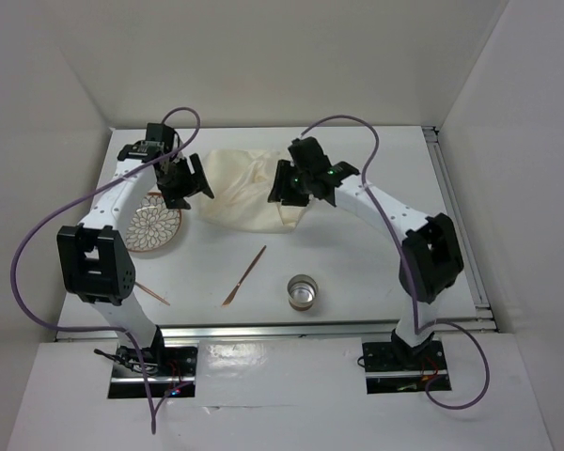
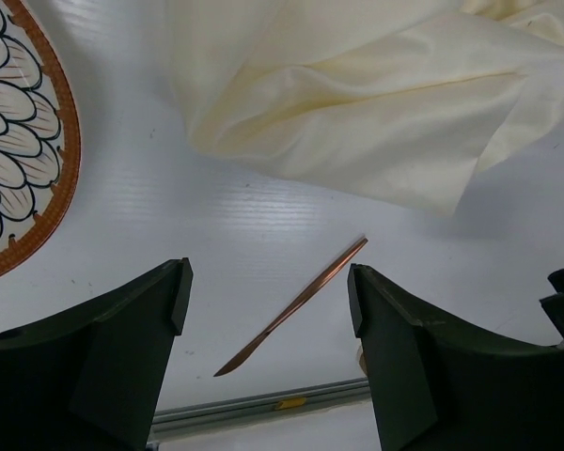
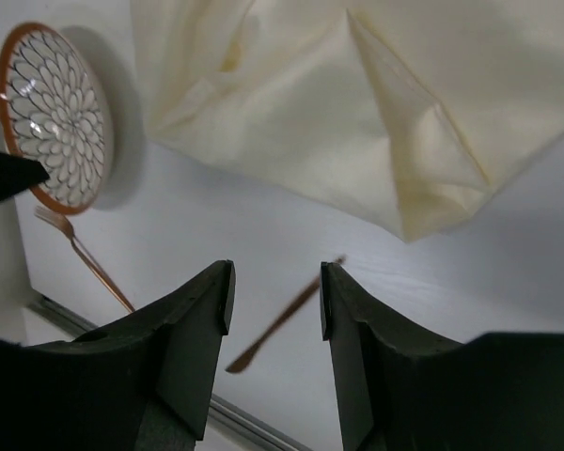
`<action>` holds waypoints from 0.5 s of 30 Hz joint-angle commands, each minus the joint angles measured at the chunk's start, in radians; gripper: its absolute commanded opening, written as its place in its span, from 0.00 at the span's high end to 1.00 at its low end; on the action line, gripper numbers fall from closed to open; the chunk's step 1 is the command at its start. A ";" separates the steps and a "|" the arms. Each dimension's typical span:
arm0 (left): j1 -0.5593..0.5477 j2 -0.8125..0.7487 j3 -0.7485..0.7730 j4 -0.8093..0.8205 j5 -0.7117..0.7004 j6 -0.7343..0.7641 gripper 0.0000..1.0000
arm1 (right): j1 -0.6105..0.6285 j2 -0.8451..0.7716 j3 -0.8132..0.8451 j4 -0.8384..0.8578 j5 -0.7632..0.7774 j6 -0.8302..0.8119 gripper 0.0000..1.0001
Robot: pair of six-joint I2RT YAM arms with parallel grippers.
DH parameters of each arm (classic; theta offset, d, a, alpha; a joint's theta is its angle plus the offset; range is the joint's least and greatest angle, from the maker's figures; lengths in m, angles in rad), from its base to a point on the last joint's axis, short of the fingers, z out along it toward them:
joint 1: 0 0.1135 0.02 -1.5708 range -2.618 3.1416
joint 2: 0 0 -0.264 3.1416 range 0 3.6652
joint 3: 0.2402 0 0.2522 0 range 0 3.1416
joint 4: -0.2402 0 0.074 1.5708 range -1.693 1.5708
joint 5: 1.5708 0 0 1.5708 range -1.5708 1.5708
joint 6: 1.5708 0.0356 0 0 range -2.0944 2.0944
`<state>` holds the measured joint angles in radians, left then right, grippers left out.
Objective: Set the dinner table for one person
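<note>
The scene is closed in by plain white walls (image 1: 291,56) on the far, left and right sides. Between them the dinner table (image 1: 367,268) is spread, a large matte white rectangle that is far bigger than anything on it and edged by a metal rail (image 1: 291,330) along its near side. Faint ribbed lines are seen in its surface from the wrist views.

A cream placemat (image 1: 240,193) is seen crumpled at the far middle, folded over on itself. Left of the cloth a round plate (image 1: 155,230) with a petal pattern and an orange rim is laid flat. A clear glass (image 1: 303,292) is stood upright near the front. A copper-coloured knife (image 1: 244,276) is laid diagonally to its left, apart from it, and a matching fork (image 1: 153,294) is partly hidden under the left arm.

The left gripper (image 2: 268,282) is held by the cloth's left edge, its fingers spread wide with nothing between them. The right gripper (image 3: 275,282) is held over the cloth's right part — likewise released and empty.
</note>
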<state>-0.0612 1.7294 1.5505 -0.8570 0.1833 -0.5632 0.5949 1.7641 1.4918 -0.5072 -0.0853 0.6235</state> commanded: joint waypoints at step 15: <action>-0.009 0.002 -0.039 0.024 -0.008 -0.086 0.06 | 0.079 0.511 0.582 -0.287 0.259 0.400 0.36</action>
<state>-0.0673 1.7733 1.5257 -0.8482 0.1684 -0.6369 0.6518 2.2776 2.0178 -0.7223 0.0872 0.9546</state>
